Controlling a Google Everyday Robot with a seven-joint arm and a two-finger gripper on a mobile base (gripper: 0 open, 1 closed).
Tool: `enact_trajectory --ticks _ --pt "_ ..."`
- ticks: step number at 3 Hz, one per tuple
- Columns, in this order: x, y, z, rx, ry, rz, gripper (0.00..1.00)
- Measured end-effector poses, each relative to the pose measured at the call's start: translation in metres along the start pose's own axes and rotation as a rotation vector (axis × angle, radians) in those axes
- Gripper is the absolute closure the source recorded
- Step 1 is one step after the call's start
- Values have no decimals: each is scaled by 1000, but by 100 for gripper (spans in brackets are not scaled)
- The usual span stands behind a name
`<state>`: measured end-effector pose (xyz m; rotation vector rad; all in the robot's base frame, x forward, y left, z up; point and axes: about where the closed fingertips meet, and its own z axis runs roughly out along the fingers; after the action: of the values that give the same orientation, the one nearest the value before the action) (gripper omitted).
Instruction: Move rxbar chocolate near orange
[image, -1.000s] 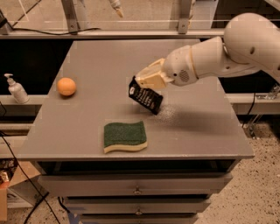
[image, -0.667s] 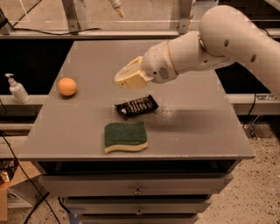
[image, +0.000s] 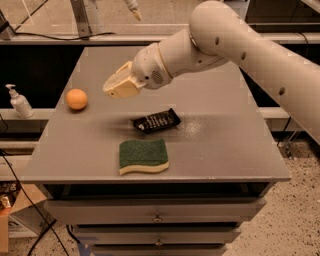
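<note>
The rxbar chocolate (image: 156, 121), a flat black wrapped bar with white print, lies on the grey table (image: 225, 150) near its middle. The orange (image: 76, 99) sits at the table's left side, well apart from the bar. My gripper (image: 116, 87), cream-coloured, hovers above the table between the orange and the bar, up and to the left of the bar. It is open and holds nothing.
A green-and-yellow sponge (image: 143, 156) lies just in front of the bar near the table's front edge. A white pump bottle (image: 20, 102) stands on a ledge left of the table. Drawers are below the tabletop.
The bar was held tilted in the gripper a few seconds ago; it now lies flat on the table. The gripper has let go and moved left and up, toward the orange.
</note>
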<state>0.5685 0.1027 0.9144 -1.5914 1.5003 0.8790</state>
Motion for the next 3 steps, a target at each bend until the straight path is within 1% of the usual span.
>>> enact_trajectory --ticks 1,2,3 --pt "12 -15 -15 71 -3 42 59" --pt "33 -31 -47 182 -7 100 36" --pt "53 -40 -80 271 -10 151 12"
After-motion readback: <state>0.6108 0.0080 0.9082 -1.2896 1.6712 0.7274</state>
